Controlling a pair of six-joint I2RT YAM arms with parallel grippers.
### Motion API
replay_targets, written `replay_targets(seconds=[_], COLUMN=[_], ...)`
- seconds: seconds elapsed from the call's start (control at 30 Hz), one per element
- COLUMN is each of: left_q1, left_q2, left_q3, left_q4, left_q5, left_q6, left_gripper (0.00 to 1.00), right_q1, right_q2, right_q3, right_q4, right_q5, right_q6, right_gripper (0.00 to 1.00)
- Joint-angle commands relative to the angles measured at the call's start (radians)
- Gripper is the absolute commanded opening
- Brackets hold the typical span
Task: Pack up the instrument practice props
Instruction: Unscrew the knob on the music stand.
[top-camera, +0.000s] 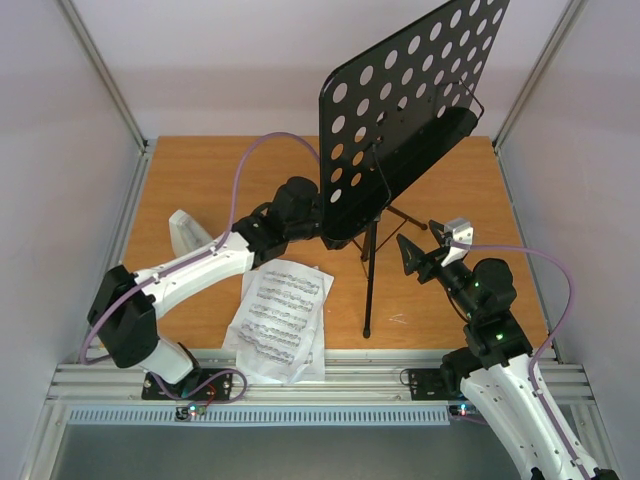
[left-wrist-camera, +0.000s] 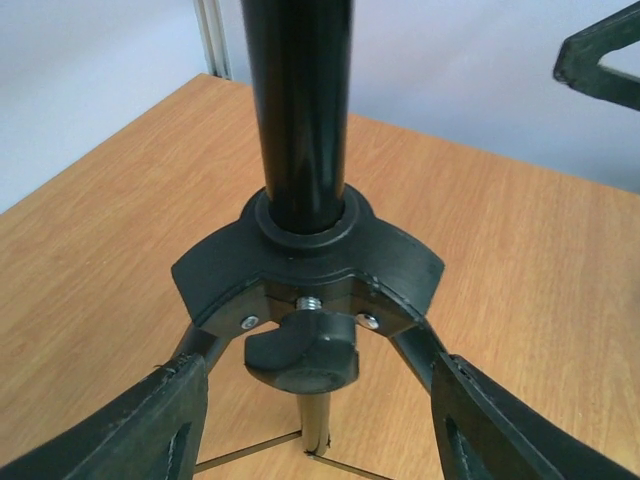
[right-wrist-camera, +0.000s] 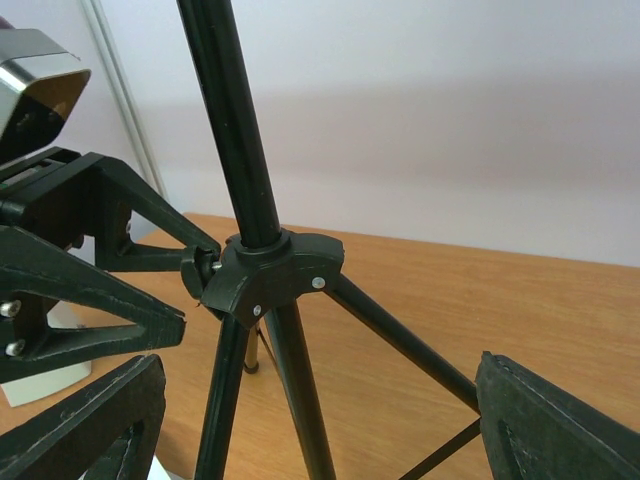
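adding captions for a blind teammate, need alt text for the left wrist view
Close-up of the black music stand's tripod hub, its pole rising out of frame and a locking knob facing the camera. The left arm's fingers sit apart at the bottom corners, either side of the knob, over a wooden table.

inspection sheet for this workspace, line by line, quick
surface: wooden table, bare wood around the items
job's things: music stand upright, tripod spread; sheet-music pages loose at the near edge; metronome at left, partly behind the left arm
clutter: nothing seen
grippers: left pincer open, jaws either side of the stand's hub knob; right pincer open, empty, beside the stand
cables: purple cables loop off both arms
surroundings: white walls, aluminium frame posts
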Motion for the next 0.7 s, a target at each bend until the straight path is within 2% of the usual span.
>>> replay_targets(seconds=[0.0,0.13,0.37,0.67], left_q1=[-0.007,-0.006,-0.004,-0.003], left_q2=[0.024,0.034,0.029,0.035], left_q3=[0.053,0.063,0.068,0.070], left_q4=[0.026,0.030,0.048,0.055], left_q5=[-0.037,-0.043,-0.019,-0.007], left_q6=[0.022,0.024,0.012,0.011], left_gripper=[0.63,0.62,0.50,0.39], right_q1=[0.006,0.006,0.006,0.006], right_q2=[-0.003,-0.003,0.002,0.007], right_q3=[-0.007,-0.009,-0.007,-0.007], right_q4=[-0.008,-0.008,-0.009,-0.010], right_q5=[0.005,0.003,0.001,-0.003], right_q6=[0.008,0.010,0.010,0.010], right_gripper=[0.86,0.86,0.86,0.86])
